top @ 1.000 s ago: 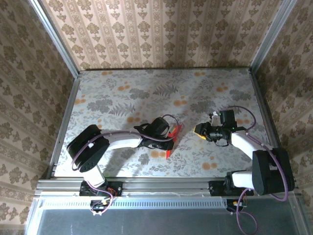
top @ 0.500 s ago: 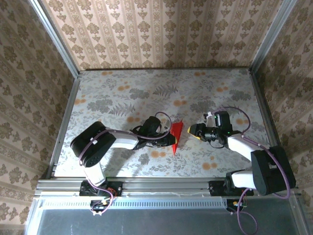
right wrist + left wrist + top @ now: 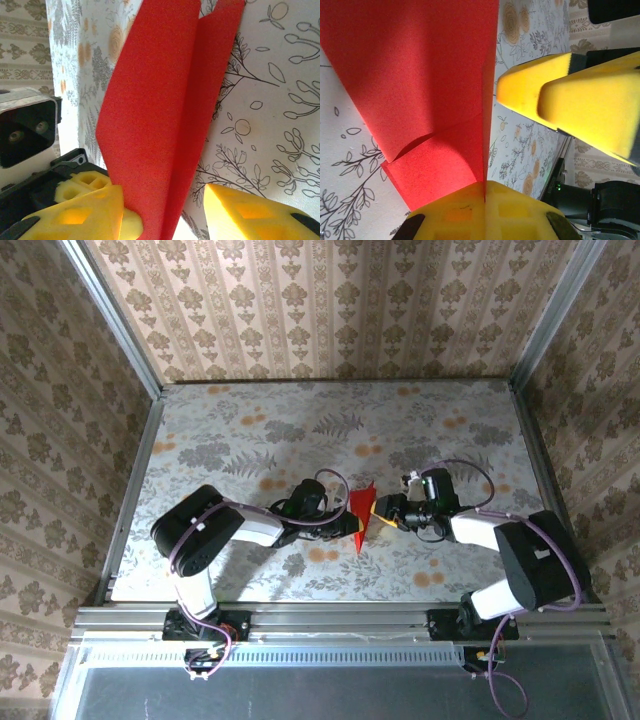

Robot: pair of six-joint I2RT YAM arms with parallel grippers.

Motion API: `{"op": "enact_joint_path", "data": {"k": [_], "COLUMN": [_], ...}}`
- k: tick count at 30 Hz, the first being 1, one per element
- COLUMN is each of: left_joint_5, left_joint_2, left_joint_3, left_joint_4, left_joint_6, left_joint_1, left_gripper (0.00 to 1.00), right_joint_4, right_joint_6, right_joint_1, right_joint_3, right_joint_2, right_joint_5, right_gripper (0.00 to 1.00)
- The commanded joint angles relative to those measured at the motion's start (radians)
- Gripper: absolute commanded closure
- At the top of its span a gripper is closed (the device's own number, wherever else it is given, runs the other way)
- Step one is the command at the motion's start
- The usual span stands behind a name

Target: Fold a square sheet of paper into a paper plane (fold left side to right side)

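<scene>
At mid-table, left gripper [image 3: 485, 202] is clamping the upright red paper plane [image 3: 362, 510]. Right gripper [image 3: 165, 200] is just to the right of it, jaws apart. Floral table [image 3: 250, 440] is lying underneath. Left wrist view is showing the right gripper's yellow fingers [image 3: 545, 95] beside the paper's edge.

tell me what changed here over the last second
The left gripper carried the paper a little to the right. The right gripper moved left towards it, and its open jaws are now near the paper's edge. Unchanged: the left jaws stay shut on the paper, the right jaws have not closed on it, and both arm bases are where they were.
</scene>
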Motion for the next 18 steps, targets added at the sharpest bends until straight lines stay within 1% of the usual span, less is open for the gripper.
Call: {"op": "enact_joint_path", "data": {"k": [1, 18], "left_joint_5": [0.019, 0.028], "left_joint_2": [0.010, 0.035], "left_joint_3": [-0.009, -0.005], "left_joint_4": [0.034, 0.064], "left_joint_6": [-0.018, -0.028], "left_joint_1": [0.007, 0.009], "left_gripper": [1.00, 1.00], "right_joint_4": [0.073, 0.121], "right_joint_6": [0.030, 0.041], "right_joint_1": [0.022, 0.054], "right_joint_3": [0.024, 0.072], "right_joint_2": [0.039, 0.136], "right_joint_5": [0.024, 0.033], "right_gripper": [0.52, 0.57]}}
